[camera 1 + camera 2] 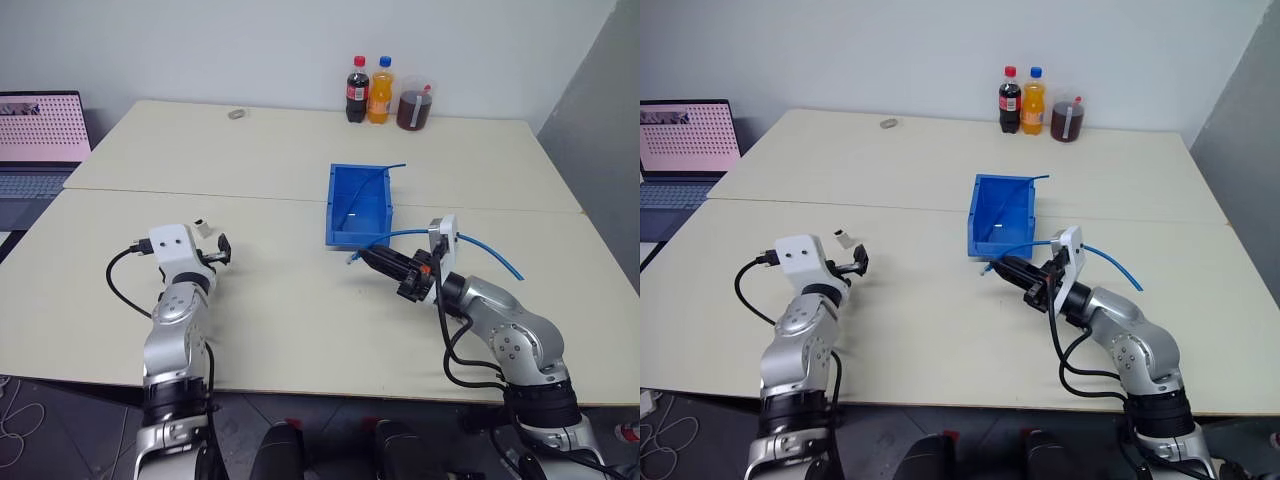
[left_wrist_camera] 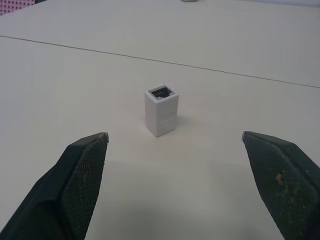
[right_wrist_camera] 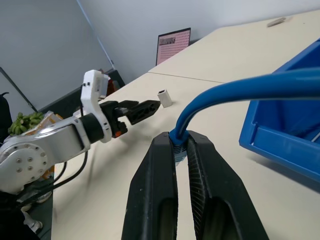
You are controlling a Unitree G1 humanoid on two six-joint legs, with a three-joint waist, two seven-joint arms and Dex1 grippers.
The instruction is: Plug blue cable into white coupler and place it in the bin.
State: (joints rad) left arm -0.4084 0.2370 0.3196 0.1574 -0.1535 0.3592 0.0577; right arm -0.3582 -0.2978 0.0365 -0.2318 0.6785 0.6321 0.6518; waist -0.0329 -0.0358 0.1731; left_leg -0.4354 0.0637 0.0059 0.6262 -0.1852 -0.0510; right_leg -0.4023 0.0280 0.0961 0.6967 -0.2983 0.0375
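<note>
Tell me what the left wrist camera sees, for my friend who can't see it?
A tiny white coupler stands upright on the pale table, its dark socket facing up. The left gripper is open wide just in front of it, one black finger on each side, not touching it.

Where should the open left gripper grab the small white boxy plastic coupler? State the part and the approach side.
Grip the small white boxy plastic coupler across its two flat side walls, low on the body. It stands upright on the table with its socket facing up, so come in level from the front with the left gripper, already open and lined up with it.
</note>
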